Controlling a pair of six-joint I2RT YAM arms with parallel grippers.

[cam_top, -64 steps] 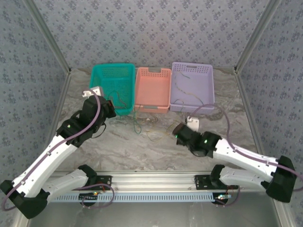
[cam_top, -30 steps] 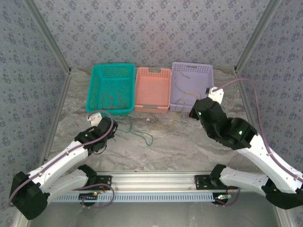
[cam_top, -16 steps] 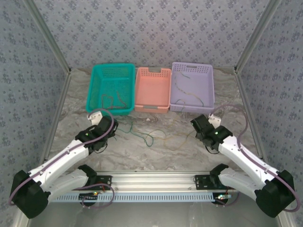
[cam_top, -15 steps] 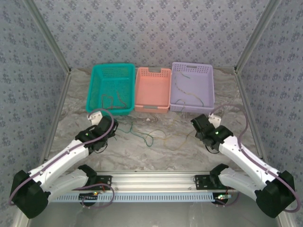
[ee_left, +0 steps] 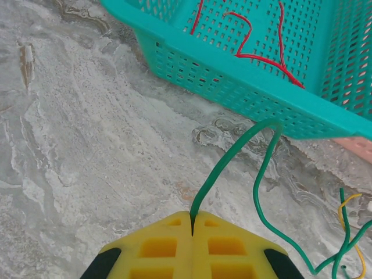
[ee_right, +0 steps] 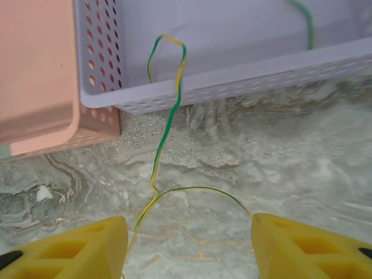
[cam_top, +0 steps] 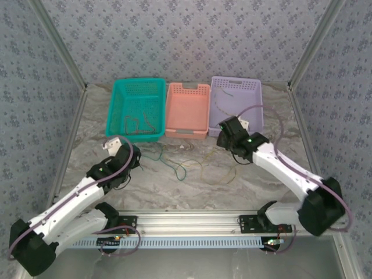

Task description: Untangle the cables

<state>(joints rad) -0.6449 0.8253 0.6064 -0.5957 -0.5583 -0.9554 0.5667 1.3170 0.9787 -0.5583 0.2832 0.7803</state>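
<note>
Marble tabletop (cam_top: 192, 189) with grey veins, three baskets along its far side, is my working ground.

My left gripper (ee_left: 192, 224) has its yellow fingers pressed together on the end of a green cable (ee_left: 232, 154). I judge that pinch is an anchor, so the strand can be drawn clear of the rest. From the pinch the cable arches up close to the teal basket (ee_left: 232, 93), though I cannot tell if it touches. It then trails right toward a yellow strand (ee_left: 349, 203). A red cable (ee_left: 256, 55) lies inside that basket, apart from mine.

My right gripper (ee_right: 189, 232) is spread wide and holds nothing. It hangs well above the marble, with a green-and-yellow cable (ee_right: 168, 122) running up between the fingers. That cable climbs toward the corner of the purple basket (ee_right: 232, 78), beside the pink basket (ee_right: 35, 70). The wide spread suits closing on that strand opposite my left hold.
</note>
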